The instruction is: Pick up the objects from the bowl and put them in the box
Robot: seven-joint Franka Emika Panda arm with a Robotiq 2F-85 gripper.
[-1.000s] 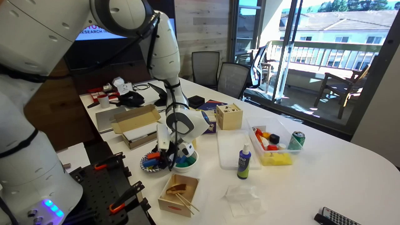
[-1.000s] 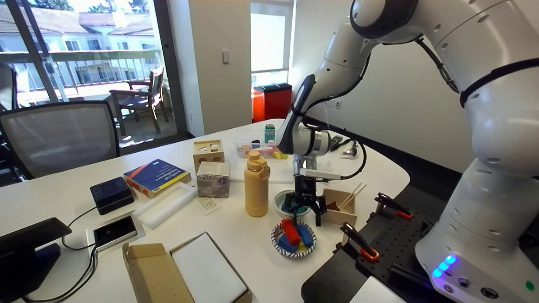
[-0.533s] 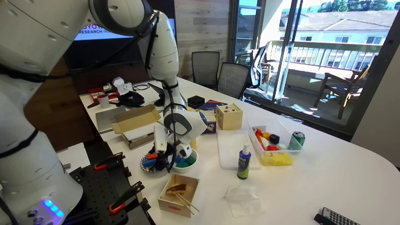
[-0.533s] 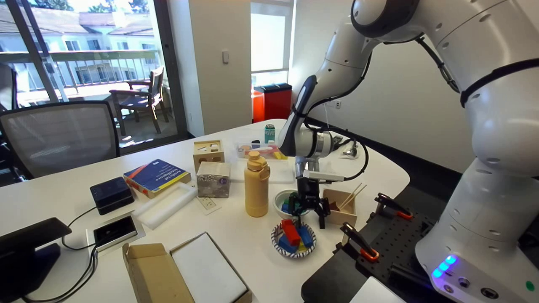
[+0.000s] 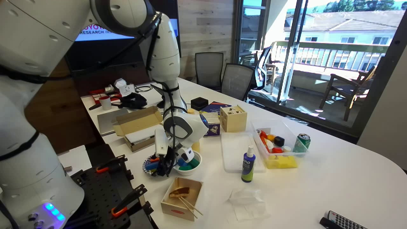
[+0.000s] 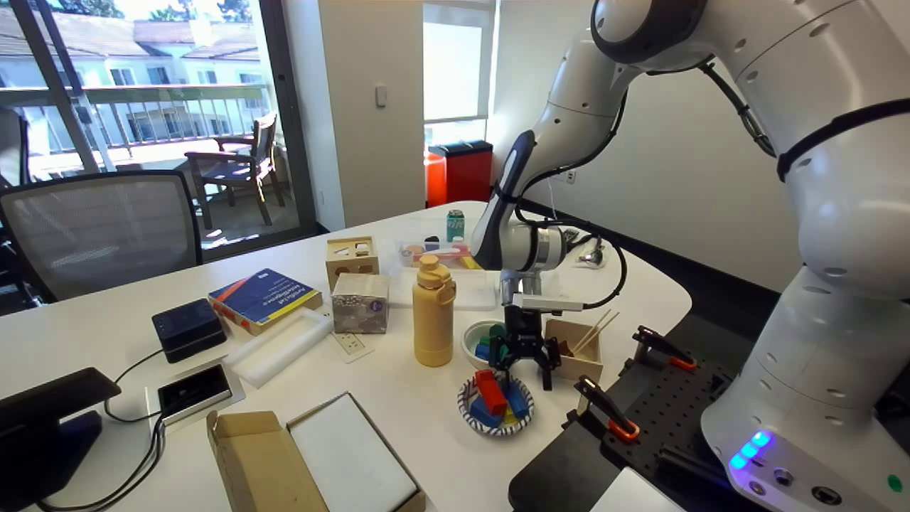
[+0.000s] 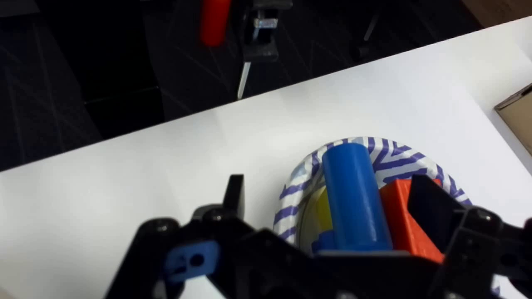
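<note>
The black pincer (image 6: 527, 382) hangs near the rim of a round, blue-striped white paper bowl (image 7: 397, 162), its jaws spread wide and gripping nothing. In the wrist view one finger (image 7: 235, 195) shows outside the striped bowl, against the smooth white counter (image 7: 199, 141); the opposite finger (image 7: 428, 203) hides part of a long red block (image 7: 401, 211), and whether they touch I cannot tell. Beside that block, in the striped bowl, lie a rounded blue block (image 7: 353, 195) and a partly hidden yellow piece (image 7: 323, 209). Just beside the striped bowl stands a plain white round bowl (image 5: 188, 172) holding green pieces (image 5: 194, 163) and blue pieces (image 5: 182, 162). Near the striped bowl, a small square pale-wood box (image 5: 170, 209) holds a brown slab (image 5: 180, 192) and two thin tan sticks (image 5: 191, 205) that jut over its wall. Opposite it, across the striped bowl, lies a brown cardboard box (image 6: 270, 462).
</note>
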